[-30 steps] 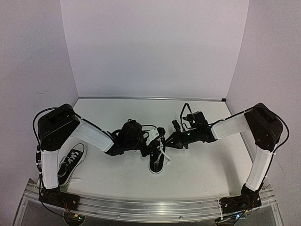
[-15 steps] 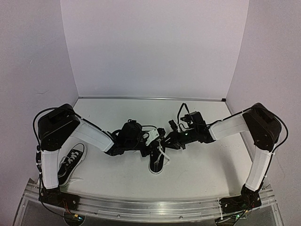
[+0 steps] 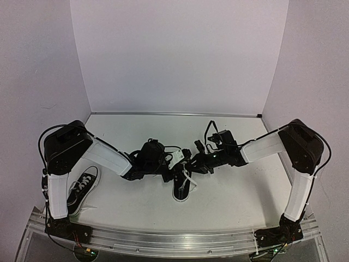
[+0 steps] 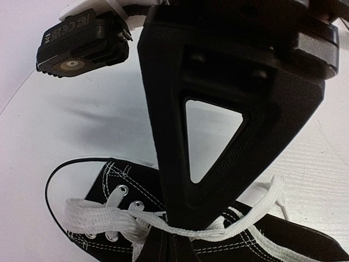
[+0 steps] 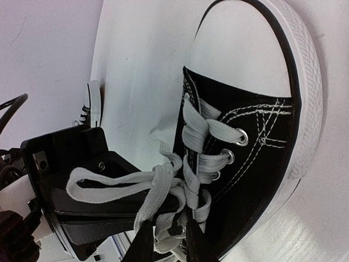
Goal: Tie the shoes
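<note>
White lace point(image 4: 92, 214) pinched flat in the fully closed left gripper point(image 4: 175, 232) above the eyelets, likely to keep that strand taut for the crossing. At 3 o'clock of it, narrow jaws on the right gripper point(image 5: 169, 245), closed around a bunch of the same lace, seemingly to draw it across for the knot. Mid-table, the worked shoe point(image 3: 181, 191), toe toward 6 o'clock; its mate point(image 3: 82, 188) parked out at 9 o'clock by the left arm's base, well apart, untouched.
</note>
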